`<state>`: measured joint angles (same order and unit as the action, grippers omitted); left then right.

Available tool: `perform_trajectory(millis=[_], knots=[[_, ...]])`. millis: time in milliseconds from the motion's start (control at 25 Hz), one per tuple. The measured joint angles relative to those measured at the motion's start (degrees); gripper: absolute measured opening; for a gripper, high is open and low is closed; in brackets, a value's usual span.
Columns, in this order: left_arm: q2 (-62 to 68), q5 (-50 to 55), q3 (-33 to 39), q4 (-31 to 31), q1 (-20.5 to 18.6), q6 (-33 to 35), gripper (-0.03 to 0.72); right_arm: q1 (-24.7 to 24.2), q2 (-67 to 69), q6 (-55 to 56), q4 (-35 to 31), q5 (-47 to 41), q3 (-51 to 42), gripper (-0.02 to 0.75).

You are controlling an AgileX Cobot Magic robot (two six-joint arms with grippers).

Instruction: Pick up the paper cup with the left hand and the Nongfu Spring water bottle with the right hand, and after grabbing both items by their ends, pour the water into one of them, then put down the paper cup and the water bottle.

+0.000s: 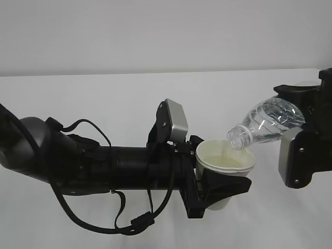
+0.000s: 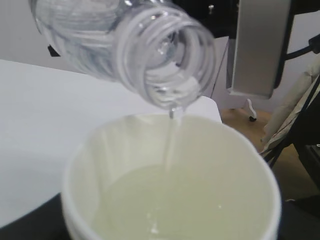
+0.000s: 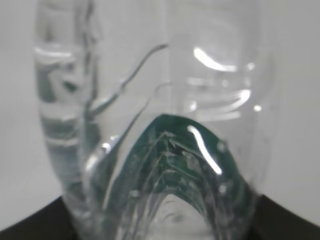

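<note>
Bottle (image 2: pixel 125 45) pours — cup (image 2: pixel 170 190) filling.

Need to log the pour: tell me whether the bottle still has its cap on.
No. In the left wrist view the Nongfu Spring water bottle shows an open, capless threaded neck, with a thin stream of water falling into the paper cup.

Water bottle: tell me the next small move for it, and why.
Probably hold the tilt a little longer. The water bottle is tipped over the paper cup, a thin stream of water is falling in, the cup is only part full, and some water shows inside the bottle.
</note>
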<state>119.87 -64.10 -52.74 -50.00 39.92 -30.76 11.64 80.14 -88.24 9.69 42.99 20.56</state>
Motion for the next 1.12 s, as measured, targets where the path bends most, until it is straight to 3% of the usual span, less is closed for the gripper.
perform_trajectory(millis=[1120], knots=[[0.0,0.0,0.0,0.26,0.0,0.0,0.47,0.0,0.0,0.0,0.0,0.1,0.0,0.404]])
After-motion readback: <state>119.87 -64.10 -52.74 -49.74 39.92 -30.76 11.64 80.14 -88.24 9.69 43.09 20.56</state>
